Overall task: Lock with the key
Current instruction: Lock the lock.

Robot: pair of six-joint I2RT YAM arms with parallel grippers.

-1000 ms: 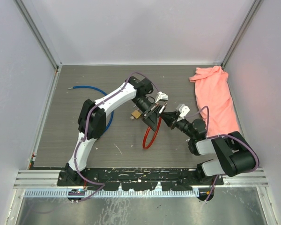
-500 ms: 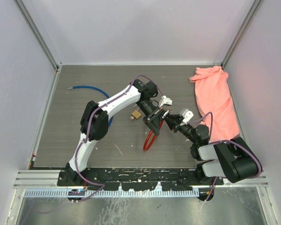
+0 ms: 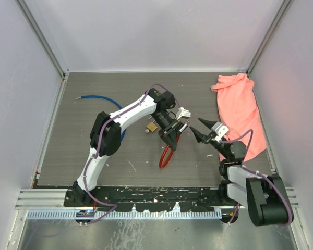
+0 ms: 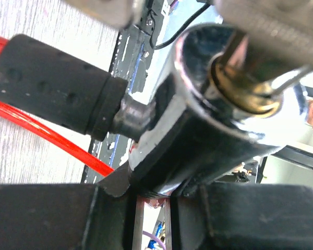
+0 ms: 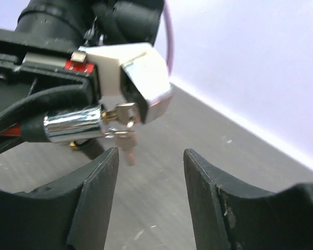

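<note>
Lock barrel (image 5: 73,127) is slick, rigid chrome, clamped mid-air in the left gripper (image 3: 173,134) with its red cable (image 3: 166,153) drooping to the table (image 3: 77,164). Right gripper (image 5: 148,156) hangs open just short of the key (image 5: 121,111) stuck in its end. I'd pinch that tiny flat bow, probably slippy.

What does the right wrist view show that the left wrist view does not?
Only the right wrist view shows the right gripper open, empty and short of the keys hanging from the end of the lock. Only the left wrist view shows the brass keyhole from the front, and the left gripper clamped on the lock's body. Both views show the chrome lock and the gray table.
</note>
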